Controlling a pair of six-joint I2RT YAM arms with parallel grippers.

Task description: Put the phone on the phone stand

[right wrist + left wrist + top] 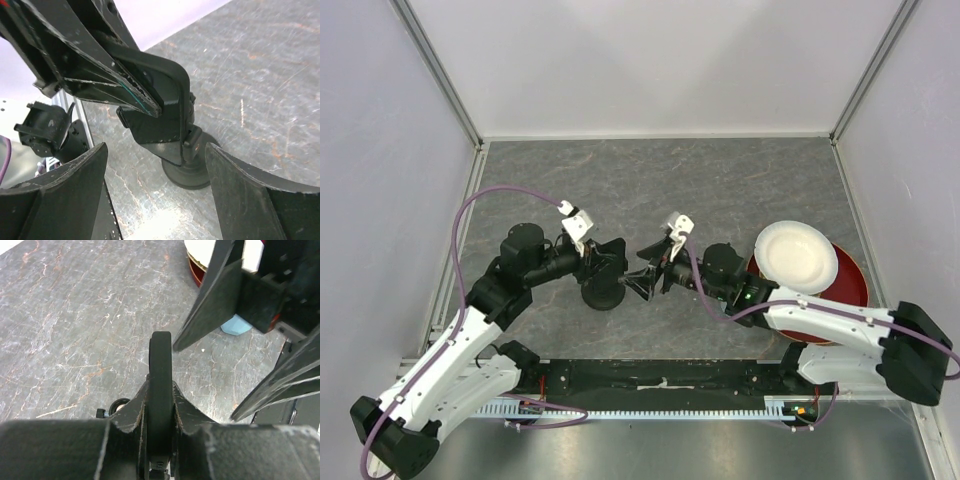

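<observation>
My left gripper is shut on the phone and holds it on edge right over the phone stand. In the left wrist view the phone shows as a thin black slab pinched between the two fingers. In the right wrist view the phone hangs in front of the stand's head, above the round base; I cannot tell if they touch. My right gripper is open and empty, just right of the stand, with its jaws spread wide facing it.
A white plate lies on a red dish at the right, beside the right arm. A light blue object shows behind the right gripper's finger. Walls enclose the grey marbled table.
</observation>
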